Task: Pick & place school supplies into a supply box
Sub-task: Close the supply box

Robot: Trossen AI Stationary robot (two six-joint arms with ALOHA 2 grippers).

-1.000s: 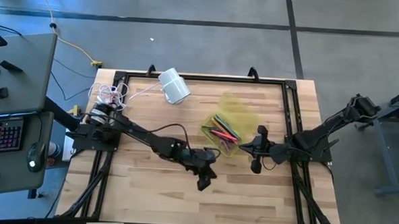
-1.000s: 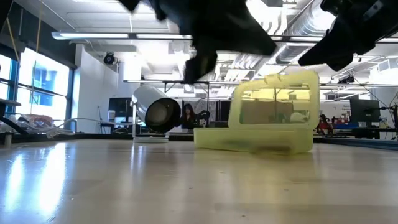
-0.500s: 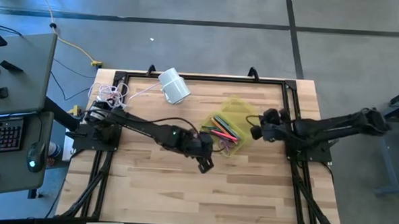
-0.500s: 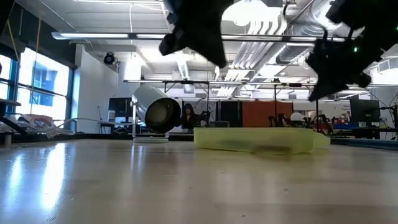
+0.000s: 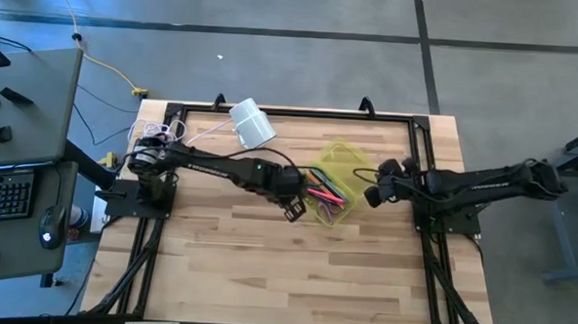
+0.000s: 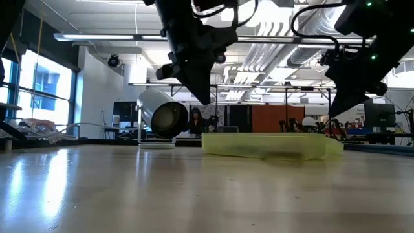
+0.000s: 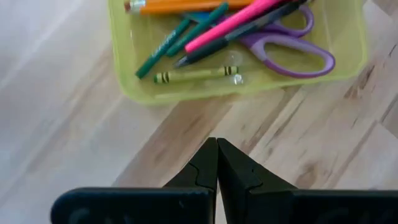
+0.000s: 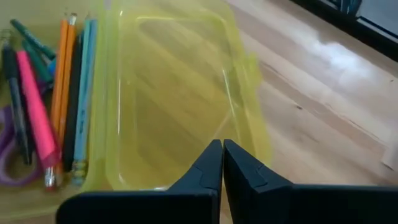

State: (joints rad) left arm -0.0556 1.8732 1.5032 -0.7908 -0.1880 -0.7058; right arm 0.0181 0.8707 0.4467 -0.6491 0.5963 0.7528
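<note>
Supply box (image 5: 340, 162) near the middle of the tabletop (image 5: 226, 267), lying open, lid (image 8: 180, 93) folded out flat beside the tray (image 7: 186, 92) on the right arm's side. In the tray: pens and pencils (image 7: 236, 22) and the purple scissors (image 7: 292, 46), all lying lengthwise. Nothing of the kind seen loose on the wood around. Probably little left to do but shut the lid.

Left hand (image 5: 294, 210) just off the tray's near wall, above the wood, fingers pressed together and empty. Right hand (image 5: 371, 195) at the lid's outer edge, fingers likewise together, holding nothing.

To close it well: use the right hand's joined fingers as a wedge. Slide the tips low under the lid's free edge, away from the hinge, then lift and sweep in an arc over the tray toward the left arm. Follow the hinge's curve rather than pushing straight across, or risk shoving the whole light box along the tabletop. Brace the tray's wall with the left hand, touching but not pressing in, given thin and probably flexible plastic. Watch for pencil tips or scissor handles riding above the rim; not possible to tell from here. Finish with a downward press near the free edge. Steer clear of the white cylinder (image 5: 252, 124), well apart at the far side.
</note>
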